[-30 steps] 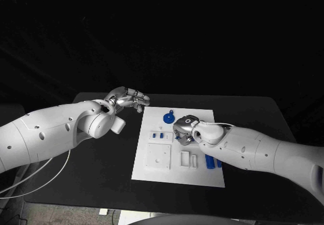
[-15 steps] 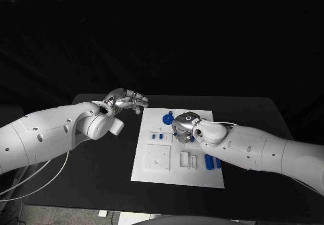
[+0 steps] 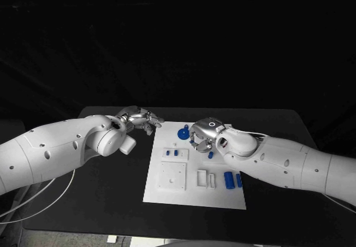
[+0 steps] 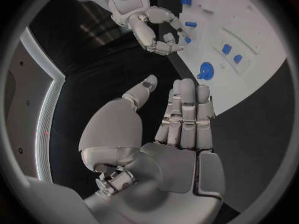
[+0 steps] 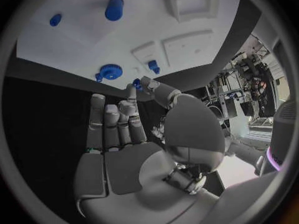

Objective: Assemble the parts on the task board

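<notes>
The white task board (image 3: 167, 193) lies in the middle of the black table. My right hand (image 3: 205, 135) hovers over the board's far half and pinches a small blue piece (image 5: 137, 84) between thumb and fingertip; the piece (image 4: 187, 40) also shows from the left wrist. A blue gear-shaped part (image 3: 183, 133) sits at the board's far end, just left of that hand. Two small blue pegs (image 3: 173, 153) stand in a recess. A blue cylinder (image 3: 229, 180) and a thinner one (image 3: 238, 179) lie near the board's right edge. My left hand (image 3: 139, 117) hangs beside the board's far left corner, fingers straight, holding nothing.
White raised frames and recesses (image 3: 174, 176) take up the board's near half. Black table (image 3: 111, 180) surrounds the board, with bare room on both sides. A white cable (image 3: 45, 198) loops under my left arm by the table's left edge.
My right hand has risen from the board's middle and drawn towards its far end with the small blue piece. The left hand has hardly moved; the camera has shifted a little.
</notes>
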### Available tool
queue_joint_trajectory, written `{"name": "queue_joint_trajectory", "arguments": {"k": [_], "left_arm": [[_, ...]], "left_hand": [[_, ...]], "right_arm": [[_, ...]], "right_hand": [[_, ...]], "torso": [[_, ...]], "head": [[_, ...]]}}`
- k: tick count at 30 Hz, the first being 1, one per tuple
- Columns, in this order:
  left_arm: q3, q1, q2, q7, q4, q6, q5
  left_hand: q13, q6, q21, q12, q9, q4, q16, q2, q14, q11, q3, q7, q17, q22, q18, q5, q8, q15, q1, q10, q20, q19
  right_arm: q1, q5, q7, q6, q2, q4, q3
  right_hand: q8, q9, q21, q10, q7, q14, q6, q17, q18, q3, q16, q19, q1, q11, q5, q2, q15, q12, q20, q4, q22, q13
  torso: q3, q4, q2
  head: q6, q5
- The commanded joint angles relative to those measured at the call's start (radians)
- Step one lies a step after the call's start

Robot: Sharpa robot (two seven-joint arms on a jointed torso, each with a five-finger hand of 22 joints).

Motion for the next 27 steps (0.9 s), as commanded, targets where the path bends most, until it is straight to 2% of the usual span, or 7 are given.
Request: {"name": "queue_joint_trajectory", "arguments": {"k": [1,3,7,13,20,24,27], "left_arm": [[0.000,0.001,0.017,-0.083,-0.008,-0.020,0.010],[-0.002,0.001,0.031,-0.089,-0.014,-0.033,0.038],[-0.007,0.001,0.067,-0.077,-0.035,-0.049,0.084],[-0.018,-0.001,0.104,-0.057,-0.055,-0.079,0.121],[-0.024,-0.005,0.135,-0.058,-0.080,-0.072,0.155],[-0.027,-0.006,0.151,-0.071,-0.089,-0.067,0.158],[-0.032,-0.006,0.162,-0.080,-0.100,-0.062,0.159]], "left_hand": [[-0.010,-0.018,0.004,-0.011,-0.006,0.001,0.003,-0.003,0.007,0.006,-0.009,0.004,0.002,0.000,0.031,-0.003,-0.011,0.004,-0.010,-0.027,-0.010,0.011],[-0.017,-0.028,0.002,-0.010,-0.011,0.002,0.000,-0.007,0.008,0.011,-0.009,0.009,0.001,-0.002,0.035,-0.003,-0.016,0.008,-0.008,-0.042,-0.007,0.014],[-0.027,-0.033,-0.001,-0.012,-0.013,0.005,-0.006,-0.013,0.004,0.018,-0.008,0.012,-0.001,-0.003,0.037,-0.002,-0.019,0.014,-0.010,-0.069,-0.001,0.014],[-0.046,-0.036,-0.010,-0.009,-0.017,0.017,-0.019,-0.025,0.004,0.028,-0.002,0.014,-0.004,-0.007,0.046,-0.004,-0.018,0.025,-0.010,-0.095,0.011,0.015],[-0.060,-0.040,-0.014,-0.008,-0.021,0.029,-0.024,-0.033,0.005,0.032,0.000,0.016,-0.005,-0.008,0.051,-0.006,-0.019,0.029,-0.013,-0.107,0.016,0.017],[-0.063,-0.041,-0.015,-0.007,-0.021,0.031,-0.025,-0.033,0.005,0.033,0.001,0.016,-0.005,-0.008,0.052,-0.006,-0.019,0.030,-0.012,-0.108,0.017,0.016],[-0.065,-0.041,-0.016,-0.007,-0.022,0.032,-0.026,-0.032,0.005,0.033,0.001,0.016,-0.005,-0.008,0.053,-0.006,-0.018,0.030,-0.011,-0.109,0.018,0.016]], "right_arm": [[0.001,0.057,-0.035,-0.018,-0.009,0.021,0.011],[0.001,0.071,-0.038,-0.015,-0.016,0.036,0.023],[0.002,0.080,-0.043,-0.016,-0.023,0.057,0.039],[0.003,0.083,-0.048,-0.017,-0.026,0.075,0.052],[0.003,0.085,-0.052,-0.018,-0.023,0.087,0.057],[0.003,0.085,-0.055,-0.021,-0.025,0.092,0.062],[0.003,0.085,-0.056,-0.020,-0.025,0.095,0.065]], "right_hand": [[-0.003,-0.001,0.006,0.007,0.002,0.005,0.008,-0.001,0.013,0.005,-0.001,0.007,0.000,0.000,0.000,-0.008,0.000,-0.006,-0.001,0.000,-0.001,-0.001],[-0.003,-0.001,0.006,0.007,0.002,0.005,0.008,-0.001,0.013,0.005,-0.001,0.007,0.001,0.000,-0.001,-0.008,0.000,-0.006,-0.001,0.001,-0.002,-0.001],[-0.003,-0.001,0.006,0.007,0.002,0.006,0.008,-0.001,0.013,0.005,-0.001,0.008,0.000,0.000,-0.001,-0.008,0.000,-0.006,-0.001,0.002,-0.002,-0.001],[-0.004,-0.001,0.006,0.007,0.003,0.006,0.008,-0.001,0.013,0.005,-0.001,0.008,0.000,0.000,-0.001,-0.010,0.000,-0.006,-0.001,0.004,-0.002,-0.001],[-0.004,-0.001,0.006,0.008,0.003,0.007,0.007,-0.001,0.013,0.005,-0.002,0.009,0.000,0.000,0.000,-0.010,0.000,-0.007,-0.001,0.005,-0.002,-0.002],[-0.005,-0.001,0.006,0.008,0.003,0.007,0.007,-0.002,0.013,0.005,-0.002,0.009,0.000,0.001,0.000,-0.010,-0.001,-0.007,-0.002,0.006,-0.003,-0.002],[-0.005,-0.001,0.006,0.008,0.003,0.007,0.007,-0.002,0.013,0.006,-0.002,0.009,0.001,0.001,0.000,-0.011,-0.001,-0.007,-0.002,0.006,-0.003,-0.002]], "torso": [[0.0030,-0.0060,-0.009],[0.0043,-0.0080,-0.014],[0.0065,-0.0122,-0.022],[0.0096,-0.0183,-0.035],[0.0136,-0.0254,-0.044],[0.0154,-0.0266,-0.047],[0.0152,-0.0261,-0.046]], "head": [[0.004,0.002],[0.005,0.003],[0.008,0.009],[0.009,0.017],[0.007,0.022],[0.005,0.022],[0.005,0.020]]}}
